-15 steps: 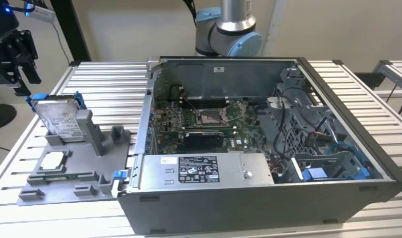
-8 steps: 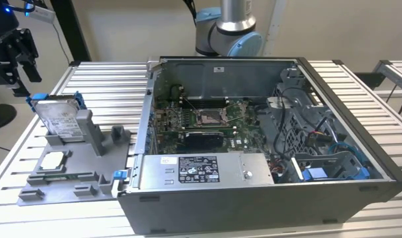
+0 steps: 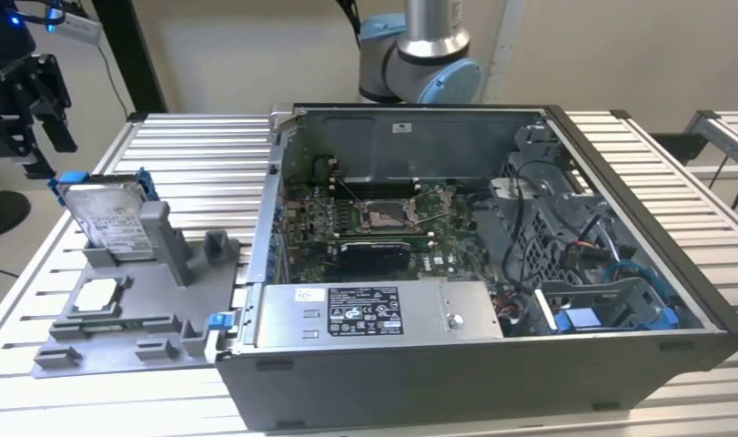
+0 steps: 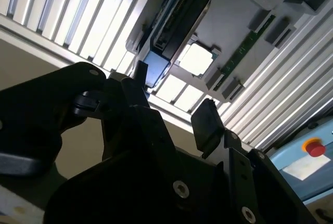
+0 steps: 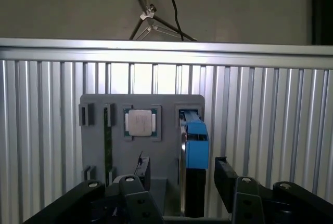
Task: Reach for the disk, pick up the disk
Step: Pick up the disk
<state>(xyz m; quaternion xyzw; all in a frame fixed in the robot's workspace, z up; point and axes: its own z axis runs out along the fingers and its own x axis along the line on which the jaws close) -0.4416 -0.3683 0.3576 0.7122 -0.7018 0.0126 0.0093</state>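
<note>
The slatted worktop [image 3: 198, 155] carries a big open computer case [image 3: 466, 364] on the exterior view's right and a grey holder [image 3: 162, 273] on its left. The disk [image 3: 106, 218] stands on edge in that holder, tilted, blue bracket around it. Above it hangs the gripper [image 3: 51, 153], clear of it, fingers apart and empty; in the first wrist view the disk [image 5: 195, 151] lines up between them.

A robotics lab or workshop: a ribbed aluminium desk [image 3: 187, 150] carries a grey parts fixture [image 3: 162, 282] below the hand [image 5: 183, 160] and, right beside it, an opened computer case [image 3: 441, 382] with its board bare, a robot arm's base [image 3: 423, 64] behind, and a red emergency-stop button [image 4: 314, 146] off the desk's edge.
</note>
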